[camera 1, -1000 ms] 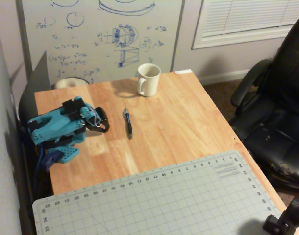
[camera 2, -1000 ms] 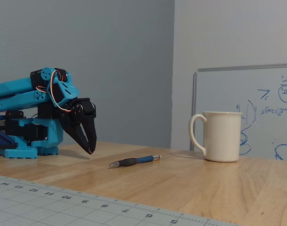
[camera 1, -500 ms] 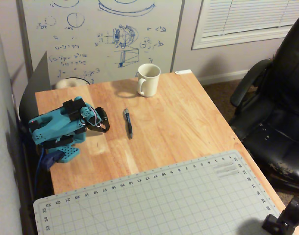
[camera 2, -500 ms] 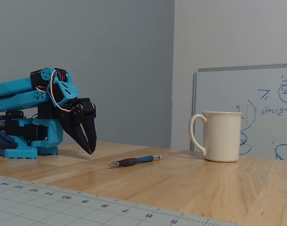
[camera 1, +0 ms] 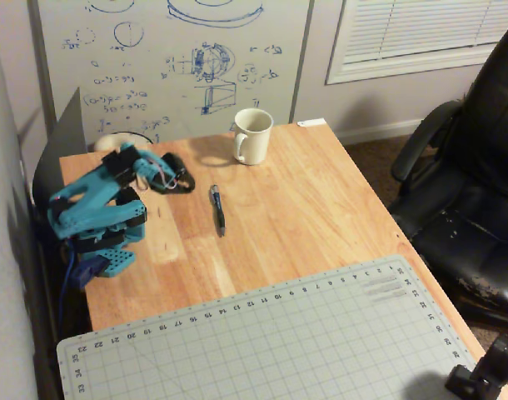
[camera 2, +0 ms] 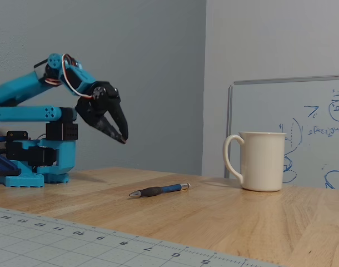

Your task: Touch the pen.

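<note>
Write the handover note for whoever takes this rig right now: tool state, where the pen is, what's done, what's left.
Tool: raised above the table, pointing down, holding nothing; the jaws look shut or nearly so, cannot tell for sure.
Pen: lies flat on the bare wood between the arm's base and the white mug, apart from both; the side fixed view shows clear air between it and the tool.
Done: nothing yet; pen untouched.
Left: bring the tool down and forward until it touches the pen.

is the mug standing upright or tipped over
Upright. The white mug stands on its base on the wooden table, rim up, handle to the side in both fixed views.
</note>
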